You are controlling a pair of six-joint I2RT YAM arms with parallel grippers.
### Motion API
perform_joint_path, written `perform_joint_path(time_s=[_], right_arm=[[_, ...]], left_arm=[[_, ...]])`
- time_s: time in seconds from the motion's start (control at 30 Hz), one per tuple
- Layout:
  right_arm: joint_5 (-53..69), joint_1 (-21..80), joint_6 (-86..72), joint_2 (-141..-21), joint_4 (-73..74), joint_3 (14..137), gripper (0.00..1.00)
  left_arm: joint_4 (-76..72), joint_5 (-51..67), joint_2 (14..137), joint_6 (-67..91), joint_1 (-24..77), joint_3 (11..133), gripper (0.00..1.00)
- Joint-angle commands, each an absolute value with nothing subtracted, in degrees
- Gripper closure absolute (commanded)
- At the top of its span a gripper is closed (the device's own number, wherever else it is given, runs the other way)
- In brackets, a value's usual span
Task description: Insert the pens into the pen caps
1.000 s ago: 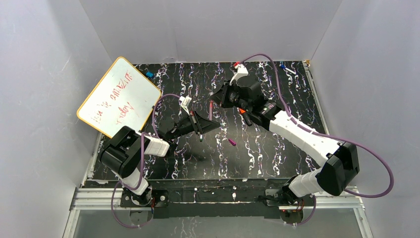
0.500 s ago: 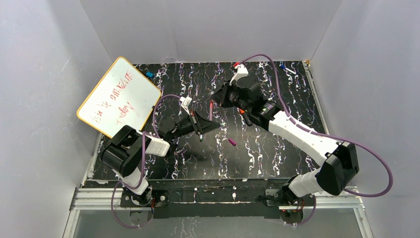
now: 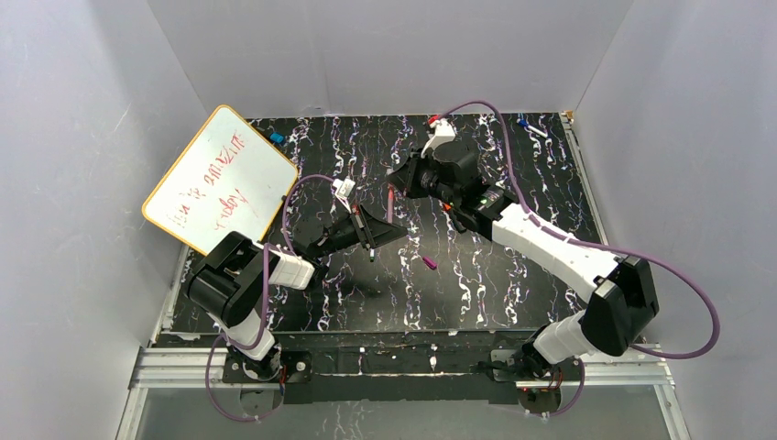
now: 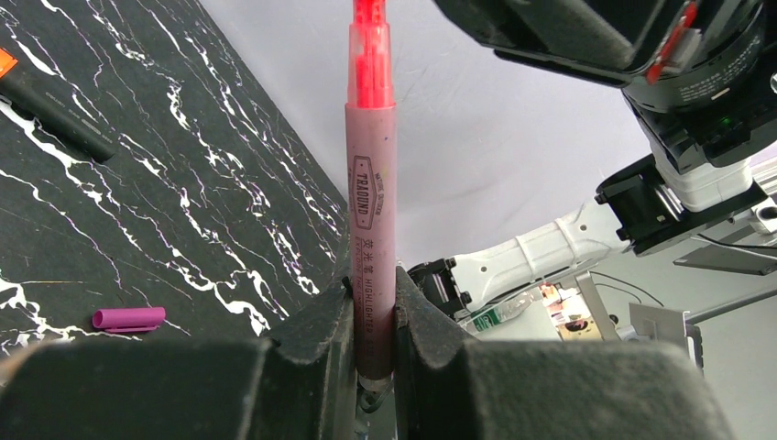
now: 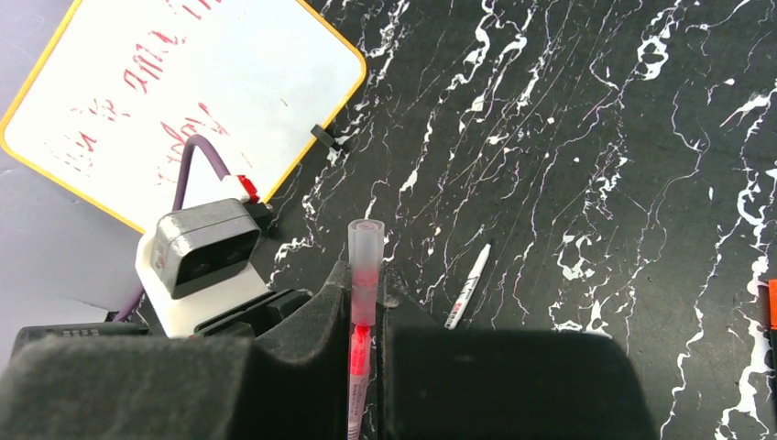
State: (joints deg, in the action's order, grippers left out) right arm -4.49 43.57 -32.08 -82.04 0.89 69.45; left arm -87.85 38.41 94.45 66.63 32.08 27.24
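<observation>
My left gripper (image 3: 385, 227) (image 4: 374, 293) is shut on the near end of the thin pink pen (image 3: 389, 203) (image 4: 371, 211) and holds it roughly level above the mat. My right gripper (image 3: 400, 180) (image 5: 366, 275) is shut on a translucent cap (image 5: 366, 247) directly beyond the pen's red tip end (image 5: 358, 353), which reaches into the cap's near part. A magenta cap (image 3: 429, 263) (image 4: 128, 318) lies on the mat. The black pen with the orange tip (image 3: 451, 216) (image 4: 55, 115) lies under the right arm. The whitish pen (image 3: 371, 251) (image 5: 467, 286) lies near the left gripper.
A yellow-framed whiteboard (image 3: 220, 179) (image 5: 183, 101) with red writing leans at the far left, with a small blue item (image 3: 277, 137) by its edge. Small blue and white items (image 3: 527, 124) lie in the far right corner. Grey walls enclose the black marbled mat (image 3: 513, 293).
My right gripper with the cap has shifted slightly to the far left. The left gripper and the pink pen have stayed in place.
</observation>
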Motion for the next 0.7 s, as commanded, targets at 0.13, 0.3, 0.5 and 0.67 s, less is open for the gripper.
perform_joint_path(time_s=[0.13,0.3,0.5,0.67], right_arm=[[-3.3,43.8,-31.7,-83.4,-2.2,68.9,0.98],[-2.3,43.8,-31.8,-83.5,-1.2,69.7,0.98],[-1.3,43.8,-31.9,-82.0,-0.1,69.8,0.98],[-1.0,43.8,-32.1,-80.7,2.1,69.5,0.99]], left_arm=[[-95.3,38.9,94.5,66.2,32.1,27.0,1.00],[-95.3,38.8,94.4,66.2,31.9,27.0,1.00],[-95.3,39.0,94.2,66.3,30.8,27.0,1.00],[-95.3,39.3,94.0,66.5,30.1,27.2,1.00]])
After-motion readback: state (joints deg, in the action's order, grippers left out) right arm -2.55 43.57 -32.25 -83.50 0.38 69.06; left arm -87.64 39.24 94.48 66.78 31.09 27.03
